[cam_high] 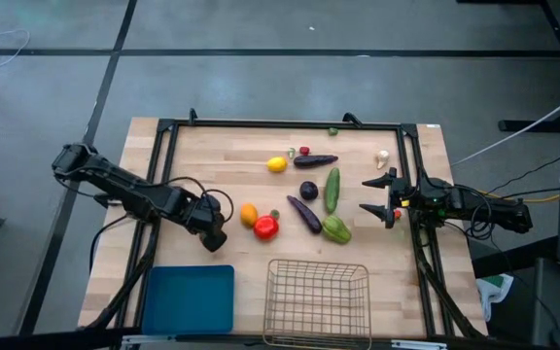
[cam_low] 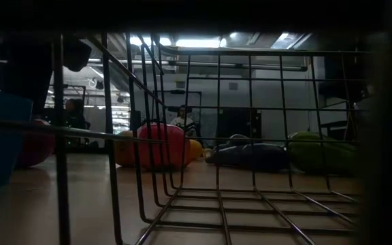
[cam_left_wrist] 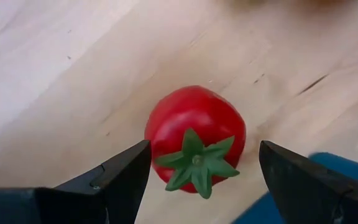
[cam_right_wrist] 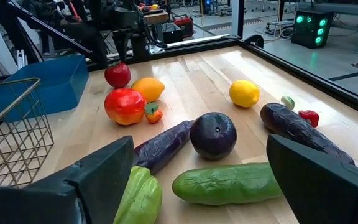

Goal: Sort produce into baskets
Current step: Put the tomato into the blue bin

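Observation:
A red tomato (cam_left_wrist: 194, 140) with a green stalk lies on the wooden table, and the fingers of my open left gripper (cam_left_wrist: 204, 144) are still above it without touching. In the high view that gripper (cam_high: 214, 233) hides the tomato, just beyond the blue tray (cam_high: 189, 299). My right gripper (cam_high: 382, 197) is open and empty at the table's right side, facing the produce. Before it lie the cucumber (cam_right_wrist: 225, 182), a round purple fruit (cam_right_wrist: 212, 134), a long eggplant (cam_right_wrist: 163, 146) and a green pepper (cam_right_wrist: 140, 196). The wire basket (cam_high: 317, 301) stands at the near edge.
In the table's middle lie an orange fruit (cam_high: 249, 214), a larger red one (cam_high: 266, 227), a lemon (cam_high: 277, 164), a second eggplant (cam_high: 316, 160), a small red piece (cam_high: 304, 151) and garlic (cam_high: 382, 157). A black frame (cam_high: 163, 156) borders the table.

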